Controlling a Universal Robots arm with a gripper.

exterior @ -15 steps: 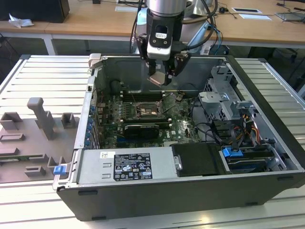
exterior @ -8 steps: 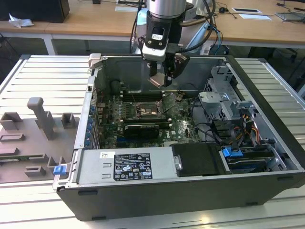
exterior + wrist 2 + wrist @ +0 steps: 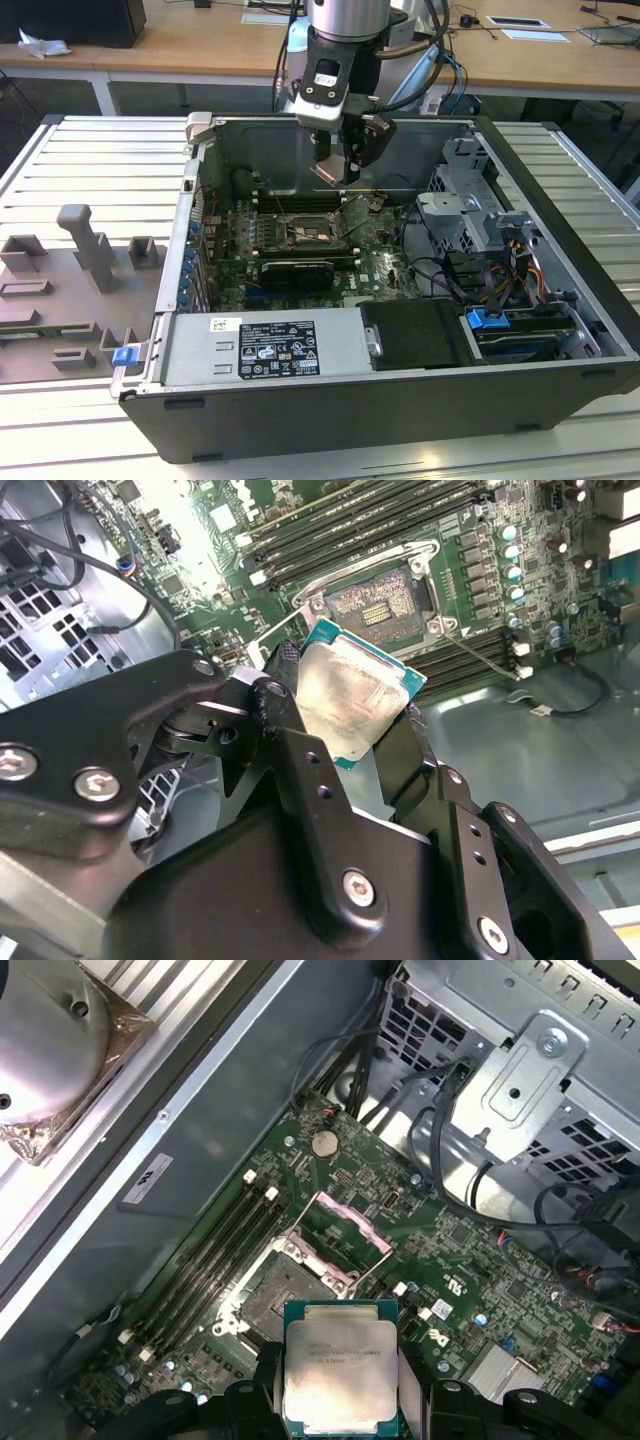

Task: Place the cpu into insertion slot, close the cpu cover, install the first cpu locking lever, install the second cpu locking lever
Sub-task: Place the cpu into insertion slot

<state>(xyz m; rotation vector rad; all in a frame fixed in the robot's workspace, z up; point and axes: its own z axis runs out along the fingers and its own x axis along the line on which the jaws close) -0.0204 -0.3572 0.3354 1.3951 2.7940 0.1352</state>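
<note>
Above insertion slot [image 3: 382, 605]: fingers [image 3: 300, 755] clamp cpu [image 3: 350, 690] edges, well clear.

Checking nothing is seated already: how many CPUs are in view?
1: the cpu, clamped in the gripper above the board. The insertion slot lies empty, so none hides there.

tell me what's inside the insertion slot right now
Nothing sits in the insertion slot: its dark contact bed is bare. The cpu hangs above it, clamped in the tool. In the first wrist view the cpu hides part of the slot.
</note>
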